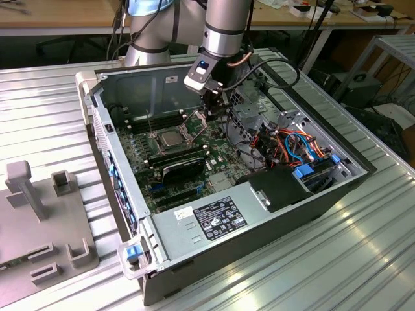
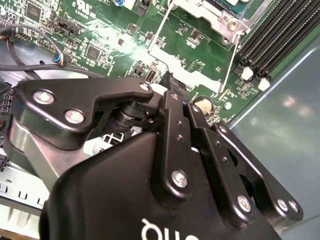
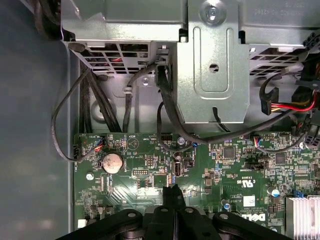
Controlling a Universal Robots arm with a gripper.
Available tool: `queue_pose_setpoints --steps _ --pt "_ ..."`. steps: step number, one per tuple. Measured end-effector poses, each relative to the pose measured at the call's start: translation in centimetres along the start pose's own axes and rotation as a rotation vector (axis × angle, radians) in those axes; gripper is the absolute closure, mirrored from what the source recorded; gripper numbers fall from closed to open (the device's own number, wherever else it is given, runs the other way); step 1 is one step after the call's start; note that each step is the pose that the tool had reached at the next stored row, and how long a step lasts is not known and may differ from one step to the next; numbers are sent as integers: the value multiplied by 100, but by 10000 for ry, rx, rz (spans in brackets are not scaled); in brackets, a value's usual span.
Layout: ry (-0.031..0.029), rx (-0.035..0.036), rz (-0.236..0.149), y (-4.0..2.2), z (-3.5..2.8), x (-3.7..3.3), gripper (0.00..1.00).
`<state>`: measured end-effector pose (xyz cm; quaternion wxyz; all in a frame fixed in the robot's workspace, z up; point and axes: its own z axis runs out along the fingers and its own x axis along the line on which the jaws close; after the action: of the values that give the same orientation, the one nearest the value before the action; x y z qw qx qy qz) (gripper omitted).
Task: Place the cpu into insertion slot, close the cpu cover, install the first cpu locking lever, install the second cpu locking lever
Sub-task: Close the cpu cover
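The cpu [image 1: 170, 137] lies flat in the insertion slot [image 2: 220, 17], with its silver-grey metal top upward. It is square, so no side is the longer one, and in the exterior view its edges run diagonally, parallel to the edges of the green motherboard [image 1: 220, 155]. There is one cpu and one cpu cover [image 1: 194, 124]. The cover is not closed: it stands up from the side of the slot that is toward the exterior view's right. In the second wrist view the green board is seen through its large window, and its free silver bar [image 2: 185, 65] is just beside the tips of the end effector [image 2: 167, 79]. Whether they touch cannot be told. The end effector is narrow, its two black fingers [image 3: 169, 200] pressed together with nothing visible between them. Near it on the board is one round coin battery [image 3: 112, 161], and beside the slot are long black memory slots [image 2: 280, 30] with two white latches [image 2: 246, 72] in view. One black label [image 1: 220, 219] with white print sits on the power supply, and the end effector body also carries white print. The open computer case [image 1: 117, 162] stands on the ribbed metal tabletop [image 1: 324, 259]. One grey fixture [image 1: 39, 214] lies on the tabletop at the exterior view's left.
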<state>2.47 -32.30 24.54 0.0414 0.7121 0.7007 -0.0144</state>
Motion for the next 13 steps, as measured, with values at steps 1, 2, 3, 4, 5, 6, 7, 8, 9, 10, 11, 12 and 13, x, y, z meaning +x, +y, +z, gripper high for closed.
queue_pose_setpoints --steps 1,2,3,4,5,6,7,8,9,10,11,12,13 --pt "0 0 0 0 0 0 89" --pt "0 1 3 -4 0 0 89" --pt "0 0 0 -20 0 0 89" --pt "0 1 1 -35 0 -1 89" --pt "0 0 0 -47 -1 -1 89" --pt "-1 1 1 -56 -1 -1 89" --pt "-1 1 0 -82 0 -1 89" --pt "-1 1 -1 -82 -1 -1 89" --pt "-1 1 1 -82 0 -1 89" --pt "0 1 0 -84 0 -1 89" --pt "0 1 0 -85 0 -1 89" --pt "-1 1 1 -87 0 -1 89" --pt "-1 2 3 -90 0 -1 89"
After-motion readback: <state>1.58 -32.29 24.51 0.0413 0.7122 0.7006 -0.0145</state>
